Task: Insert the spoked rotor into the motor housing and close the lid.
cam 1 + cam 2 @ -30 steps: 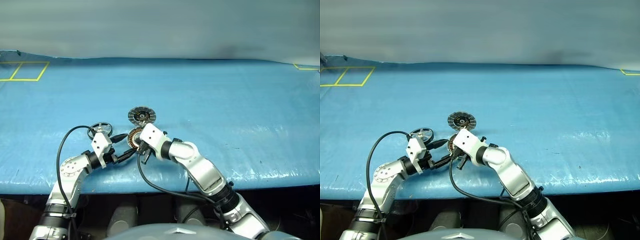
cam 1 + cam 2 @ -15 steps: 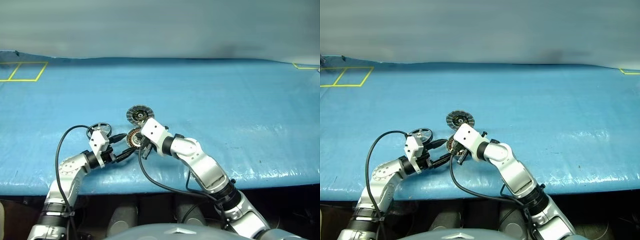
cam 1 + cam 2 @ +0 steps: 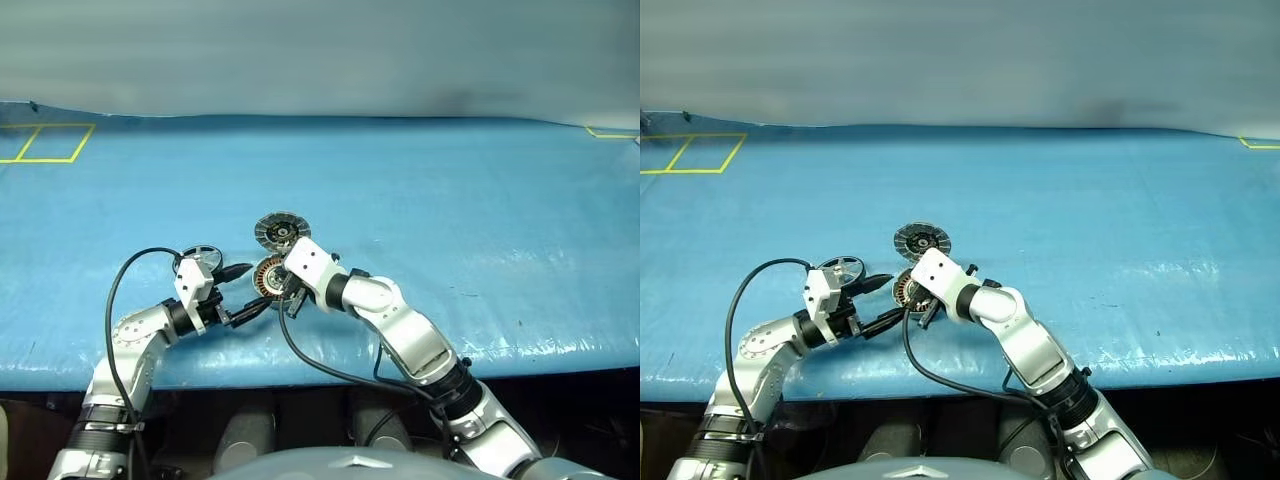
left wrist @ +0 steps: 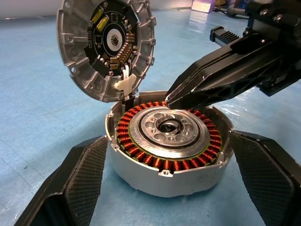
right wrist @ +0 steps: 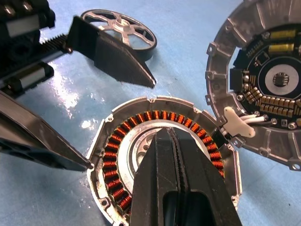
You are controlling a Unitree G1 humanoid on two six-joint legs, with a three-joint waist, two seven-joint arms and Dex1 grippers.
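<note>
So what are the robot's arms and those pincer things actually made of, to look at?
Both arms are silver-grey rounded segments with black joint rings and looping black cables. Each ends in a white block carrying an end effector, left and right, of two black tapered fingers with textured inner pads.

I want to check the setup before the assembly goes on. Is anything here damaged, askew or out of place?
Nothing looks damaged or spilled. The motor housing sits flat on the blue table, its lid hinged open. The spoked rotor lies flat beside it, not yet inserted. The shut right claw rests over the housing's centre.
</note>
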